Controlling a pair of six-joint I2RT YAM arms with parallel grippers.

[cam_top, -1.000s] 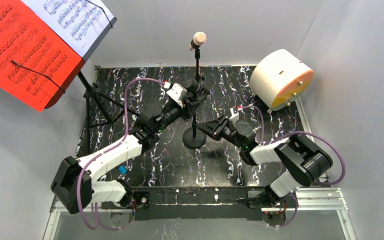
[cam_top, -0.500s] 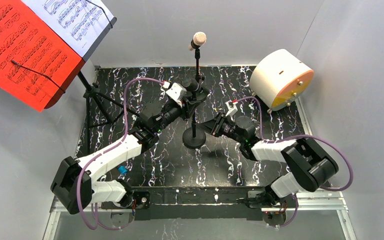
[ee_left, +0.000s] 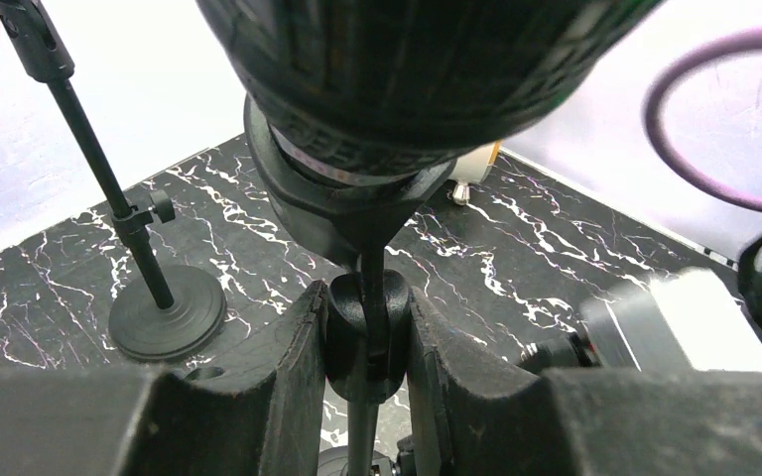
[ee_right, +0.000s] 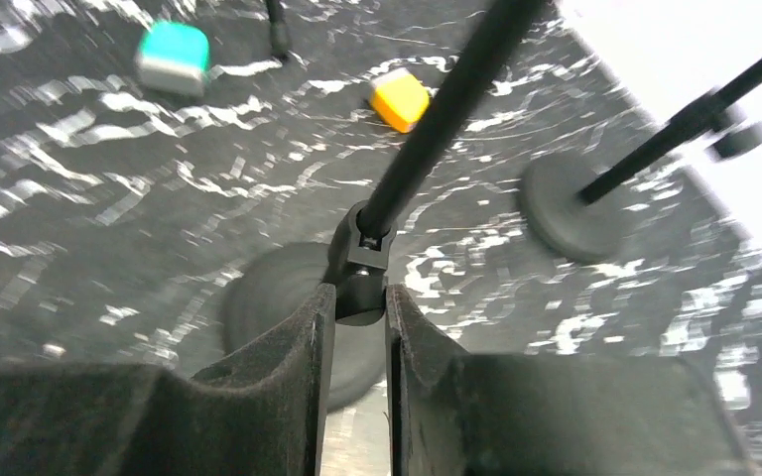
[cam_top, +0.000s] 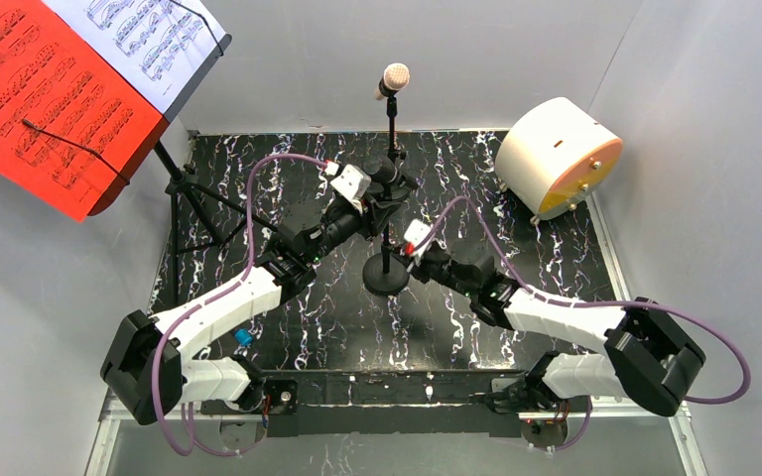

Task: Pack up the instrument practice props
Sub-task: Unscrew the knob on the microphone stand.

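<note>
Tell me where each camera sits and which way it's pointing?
Top external: fixed above and behind the arms, looking down on the table; both arms show whole.
Left wrist: rides the left arm, looking along the left gripper, clamped on the pole just under the black microphone.
Right wrist: rides the right arm, looking down along the right gripper, at the knob on the side of the pole.
Shared: both wrist views catch the beige microphone's round base.
</note>
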